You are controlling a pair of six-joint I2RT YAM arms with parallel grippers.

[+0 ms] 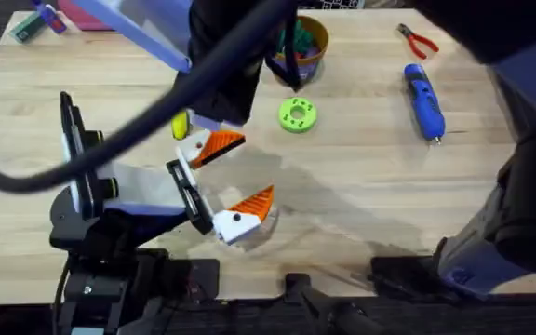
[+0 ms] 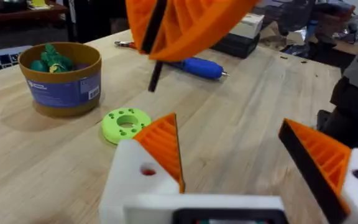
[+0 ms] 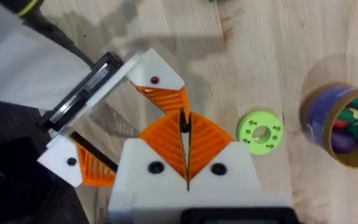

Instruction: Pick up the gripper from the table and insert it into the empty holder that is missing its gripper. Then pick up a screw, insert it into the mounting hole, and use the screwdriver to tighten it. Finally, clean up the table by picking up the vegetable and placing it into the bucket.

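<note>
My right hand [image 3: 185,134] is clamped on a thin dark pin [image 2: 156,78], most likely the screw, which hangs point-down and slightly tilted below its orange pads. The left hand [image 2: 229,124] lies spread open on the desk [image 1: 361,186], an orange wedge on each white base. The holder [image 3: 156,73], with its reddish mounting hole [image 2: 148,170], lies just ahead of and below my right hand, near but not touching. I judge the pin's long axis must line up with that hole. The screwdriver [image 1: 424,100] lies well apart on the right arm's side, and the vegetable [image 1: 180,126] lies in the round tub.
</note>
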